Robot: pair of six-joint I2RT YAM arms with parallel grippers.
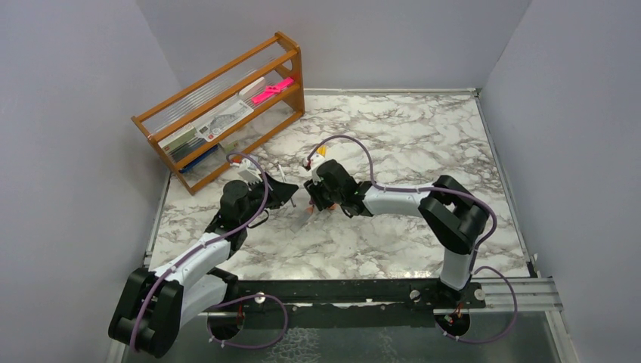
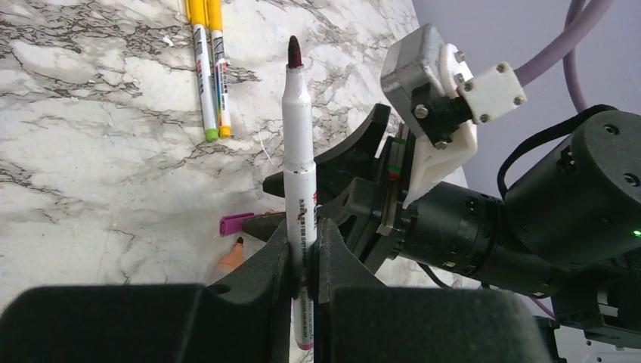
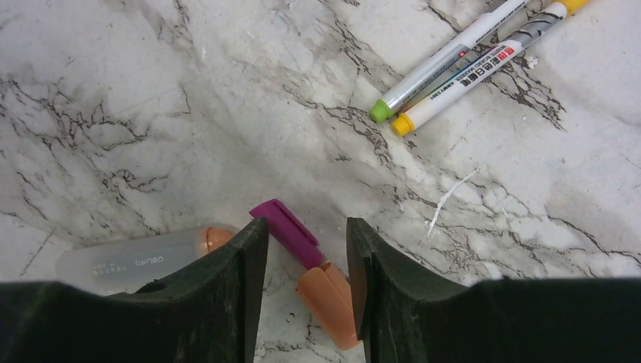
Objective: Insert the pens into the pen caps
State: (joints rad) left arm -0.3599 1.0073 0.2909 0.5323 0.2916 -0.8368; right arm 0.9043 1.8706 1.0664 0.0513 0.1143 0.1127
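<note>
My left gripper (image 2: 304,231) is shut on a white pen (image 2: 299,166), held upright with its dark purple tip bare and uppermost. In the top view the left gripper (image 1: 281,189) faces my right gripper (image 1: 312,208) at mid-table. My right gripper (image 3: 306,227) is open, low over the marble. Between its jaws lie a purple cap (image 3: 291,231) and an orange cap (image 3: 330,302), end to end. A translucent pen with an orange tip (image 3: 136,261) lies just left of the left finger. The purple cap also shows in the left wrist view (image 2: 236,224).
Two white pens with yellow caps (image 3: 453,68), one green-ended and one orange-ended, lie side by side beyond the right gripper. A wooden rack (image 1: 227,113) holding a pink flat item (image 1: 272,91) stands at the back left. Grey walls enclose the marble table (image 1: 423,136).
</note>
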